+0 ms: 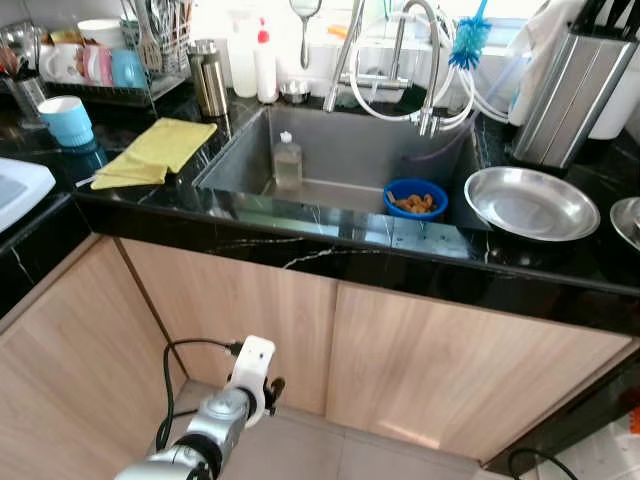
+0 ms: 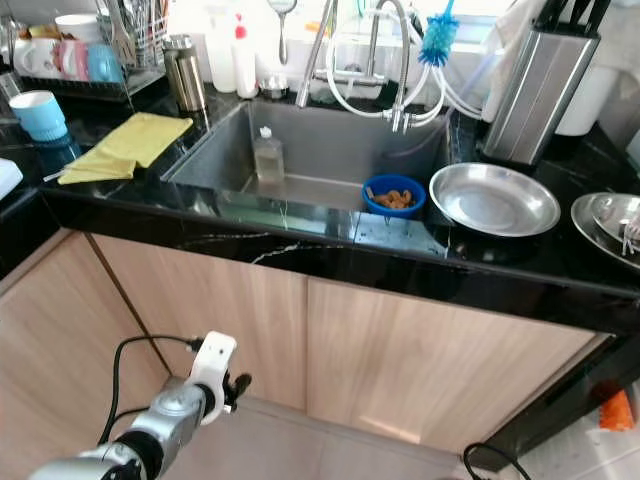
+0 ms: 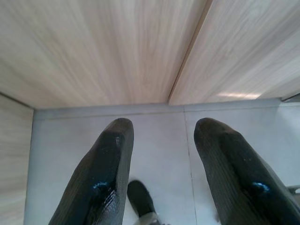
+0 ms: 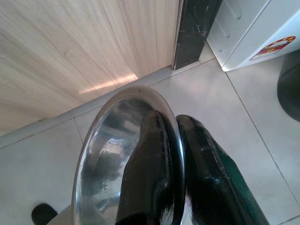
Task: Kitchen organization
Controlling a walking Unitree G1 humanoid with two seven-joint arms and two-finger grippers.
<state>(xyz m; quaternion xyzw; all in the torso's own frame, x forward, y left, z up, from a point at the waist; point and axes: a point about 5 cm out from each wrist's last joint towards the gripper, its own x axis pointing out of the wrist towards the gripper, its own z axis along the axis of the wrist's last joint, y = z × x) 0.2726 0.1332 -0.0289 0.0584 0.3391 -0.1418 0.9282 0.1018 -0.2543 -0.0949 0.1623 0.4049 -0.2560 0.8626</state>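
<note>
Home kitchen: sink (image 1: 340, 150), dish rack (image 1: 110, 60).

Cut off at the edges
A steel dish (image 1: 628, 222) on the bench (image 1: 560, 262) runs off-frame; the knife block (image 1: 570, 95) loses its top.

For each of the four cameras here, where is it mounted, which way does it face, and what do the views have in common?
Left eye view: on the head, looking forward and down at the sink and counter; the left arm shows low.
Right eye view: same head, same scene, shifted slightly; shares the blue bowl and steel plate.
Left wrist view: looks along the open left gripper at floor and wooden cabinet doors.
Right wrist view: looks along the right gripper, clamped on a steel bowl; shares the cabinet doors.
</note>
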